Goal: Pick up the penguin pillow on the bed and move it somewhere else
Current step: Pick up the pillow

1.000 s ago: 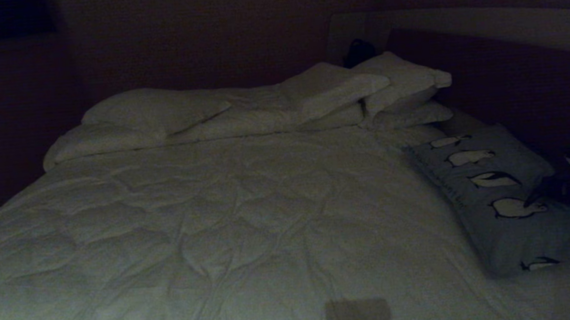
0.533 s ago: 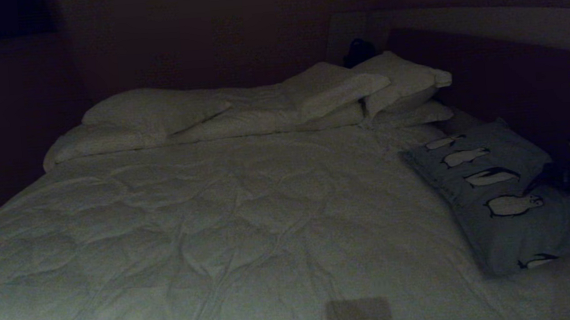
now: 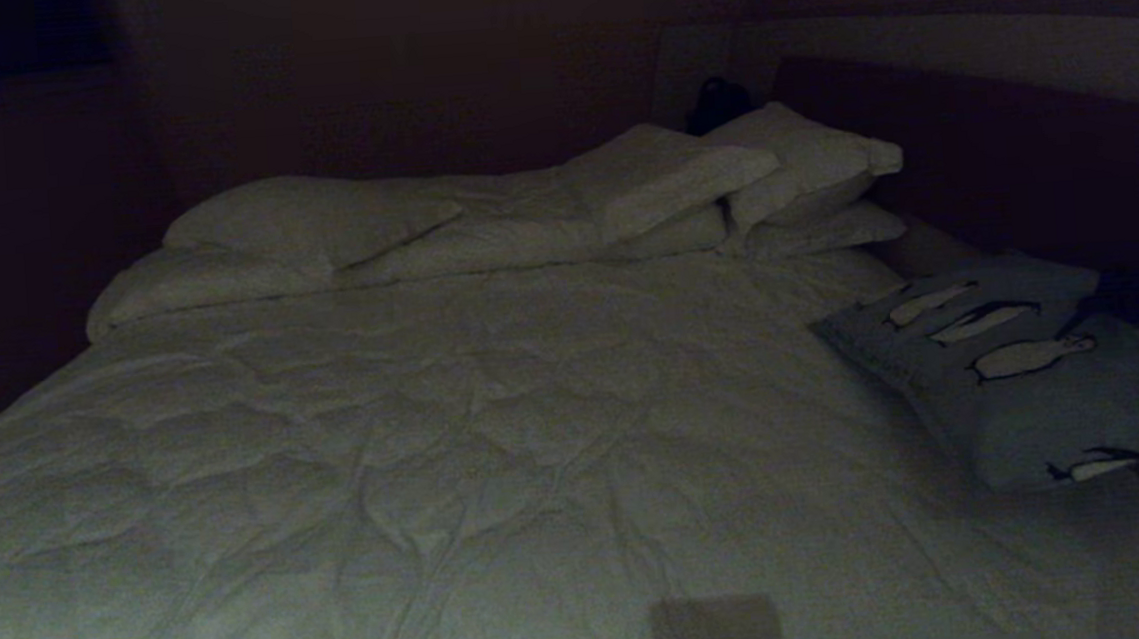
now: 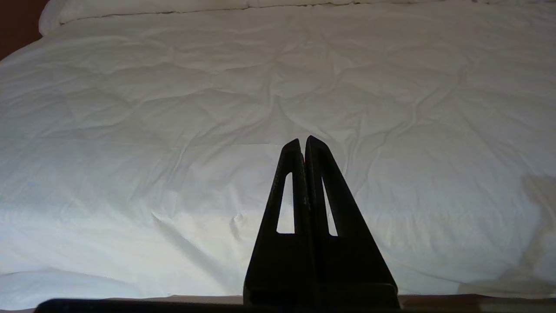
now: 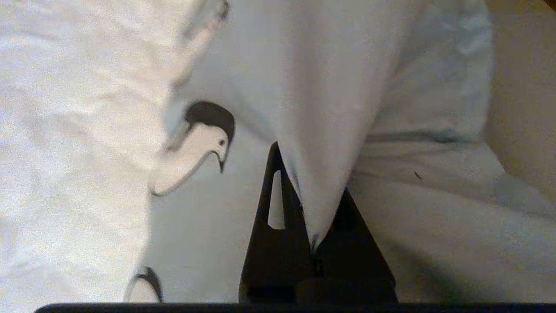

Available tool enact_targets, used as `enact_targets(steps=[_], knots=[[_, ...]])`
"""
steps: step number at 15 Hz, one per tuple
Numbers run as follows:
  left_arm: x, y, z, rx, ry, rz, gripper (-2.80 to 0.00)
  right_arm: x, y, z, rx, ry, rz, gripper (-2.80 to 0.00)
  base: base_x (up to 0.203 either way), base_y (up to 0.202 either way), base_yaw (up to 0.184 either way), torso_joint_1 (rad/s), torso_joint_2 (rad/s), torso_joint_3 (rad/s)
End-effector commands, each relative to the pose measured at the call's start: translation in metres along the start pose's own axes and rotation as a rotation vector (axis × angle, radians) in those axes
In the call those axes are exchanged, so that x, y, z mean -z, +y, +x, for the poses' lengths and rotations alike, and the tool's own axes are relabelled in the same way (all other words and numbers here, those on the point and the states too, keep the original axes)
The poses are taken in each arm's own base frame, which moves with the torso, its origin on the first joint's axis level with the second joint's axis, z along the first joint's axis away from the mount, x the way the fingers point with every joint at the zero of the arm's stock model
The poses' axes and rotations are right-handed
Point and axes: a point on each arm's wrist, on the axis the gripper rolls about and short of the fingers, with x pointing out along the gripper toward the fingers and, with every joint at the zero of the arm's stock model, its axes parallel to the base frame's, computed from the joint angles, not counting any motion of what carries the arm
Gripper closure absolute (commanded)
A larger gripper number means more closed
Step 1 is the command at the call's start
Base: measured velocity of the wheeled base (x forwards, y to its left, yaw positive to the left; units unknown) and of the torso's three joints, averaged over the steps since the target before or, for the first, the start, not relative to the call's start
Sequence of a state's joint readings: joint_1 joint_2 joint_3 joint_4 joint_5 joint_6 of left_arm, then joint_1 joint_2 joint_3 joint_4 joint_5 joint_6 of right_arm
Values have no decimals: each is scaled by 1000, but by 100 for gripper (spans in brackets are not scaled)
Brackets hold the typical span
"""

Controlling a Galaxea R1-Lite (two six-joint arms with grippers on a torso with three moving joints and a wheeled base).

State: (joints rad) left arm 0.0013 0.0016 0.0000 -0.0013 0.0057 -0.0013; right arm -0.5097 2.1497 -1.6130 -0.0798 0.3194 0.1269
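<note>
Right tool [image 5: 310, 182] pinching a fold of the penguin pillow [image 3: 1024, 368], which sits at the bed's [image 3: 458, 448] 3 o'clock edge, near side raised. Left tool [image 4: 304, 145] pressed together, empty, over the duvet.

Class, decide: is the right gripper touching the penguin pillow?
Touching. The right wrist view shows the right gripper shut on a pinched fold of the penguin pillow, the fabric wedged between its fingers.

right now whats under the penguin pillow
The penguin pillow lies on the bed, on its white duvet near the headboard. The right gripper pinches a fold of its fabric. Whatever the pillow covers is hidden.
</note>
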Motion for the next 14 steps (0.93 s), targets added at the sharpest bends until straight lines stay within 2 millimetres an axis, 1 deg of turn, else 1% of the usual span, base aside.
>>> enact_targets(steps=[1,2,3,5,8,12,14], knots=[[0,0,0,-1,0,0,0,-12,18,-14,-32,-39,11,0,0,0,0,0,0,0],[0,0,0,-1,0,0,0,-14,22,-16,-38,-44,17,0,0,0,0,0,0,0],[0,0,0,-1,0,0,0,-17,31,-20,-54,-55,19,0,0,0,0,0,0,0],[0,0,0,-1,0,0,0,-20,48,-21,-80,-65,5,0,0,0,0,0,0,0],[0,0,0,-1,0,0,0,-31,70,-35,-123,-104,-21,0,0,0,0,0,0,0],[0,0,0,-1,0,0,0,-43,89,-53,-165,-149,-11,0,0,0,0,0,0,0],[0,0,0,-1,0,0,0,-51,95,-64,-178,-179,-11,0,0,0,0,0,0,0]])
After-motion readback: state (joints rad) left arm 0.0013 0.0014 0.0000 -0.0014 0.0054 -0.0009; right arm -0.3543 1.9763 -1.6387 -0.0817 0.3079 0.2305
